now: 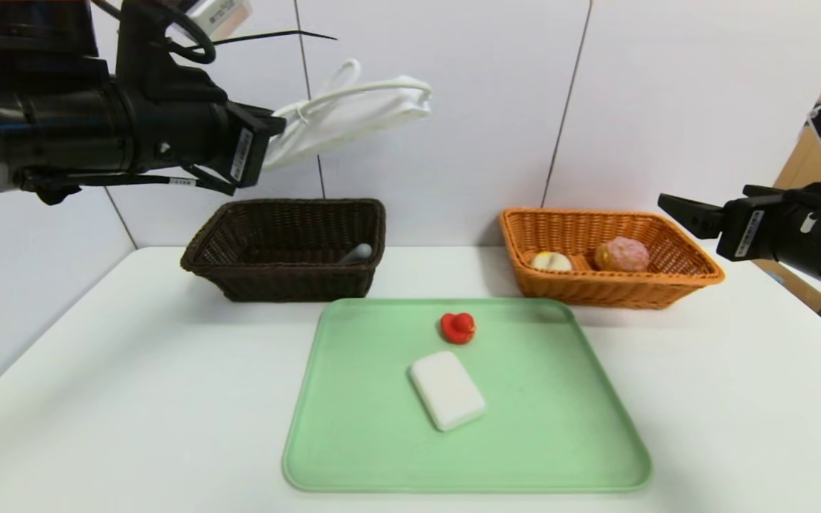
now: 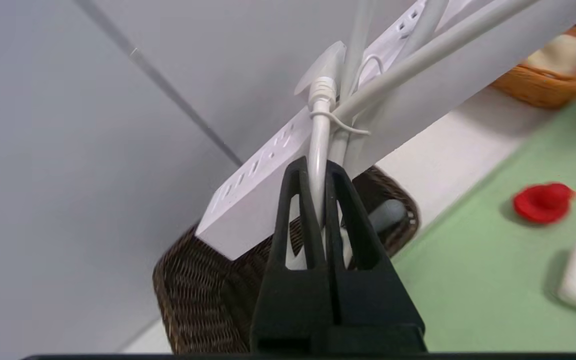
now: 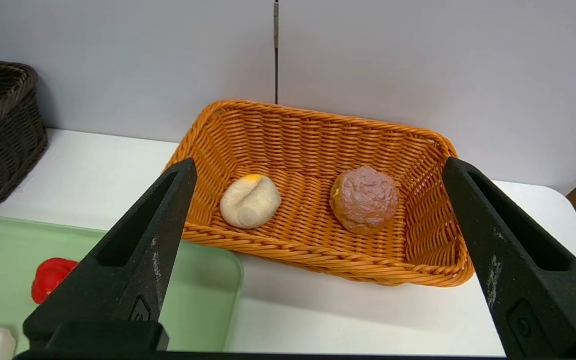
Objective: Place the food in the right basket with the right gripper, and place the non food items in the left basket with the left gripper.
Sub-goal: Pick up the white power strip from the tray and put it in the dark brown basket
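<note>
High above the dark basket (image 1: 289, 246), our left gripper (image 2: 319, 200) is pinched tight on the cord of the white power strip (image 1: 353, 114), which looks stiff yet lopsided, likely to swing; our right gripper (image 3: 318, 250) hovers wide open, empty.

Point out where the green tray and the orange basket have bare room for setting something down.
Tray: bare along its left, right and near edges; duck and white bar crowd the middle. Orange basket: free along its back wall; bun and pink pastry fill the front.
</note>
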Controlling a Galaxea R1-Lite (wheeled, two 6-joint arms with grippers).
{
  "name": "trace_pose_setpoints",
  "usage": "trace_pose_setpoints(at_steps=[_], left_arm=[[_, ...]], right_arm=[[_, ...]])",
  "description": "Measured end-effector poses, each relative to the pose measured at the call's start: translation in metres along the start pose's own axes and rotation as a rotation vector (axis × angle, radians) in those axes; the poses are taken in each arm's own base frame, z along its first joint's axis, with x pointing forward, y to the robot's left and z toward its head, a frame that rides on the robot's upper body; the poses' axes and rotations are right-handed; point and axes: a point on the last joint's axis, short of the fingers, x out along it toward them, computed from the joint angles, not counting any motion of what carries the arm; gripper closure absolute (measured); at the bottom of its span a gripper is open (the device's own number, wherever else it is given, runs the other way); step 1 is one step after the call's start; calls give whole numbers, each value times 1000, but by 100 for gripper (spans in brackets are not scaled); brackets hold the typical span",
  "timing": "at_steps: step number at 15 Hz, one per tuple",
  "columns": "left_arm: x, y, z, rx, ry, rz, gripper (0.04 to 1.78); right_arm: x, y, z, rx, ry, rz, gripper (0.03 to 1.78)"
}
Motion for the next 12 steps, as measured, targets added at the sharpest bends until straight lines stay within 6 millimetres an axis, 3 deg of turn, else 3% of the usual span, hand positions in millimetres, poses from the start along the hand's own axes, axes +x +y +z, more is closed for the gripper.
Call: trace_pose_setpoints(at_steps=[3, 6, 12], left_arm=[[13, 14, -13, -124, 70, 116, 176], [26, 18, -26, -135, 115, 130, 176], [51, 21, -54, -45, 153, -8, 176]], right_arm=[[0, 0, 1, 0, -9, 0, 12], [-1, 0, 1, 1, -19, -1, 12], [-2, 0, -1, -1, -14, -2, 12]])
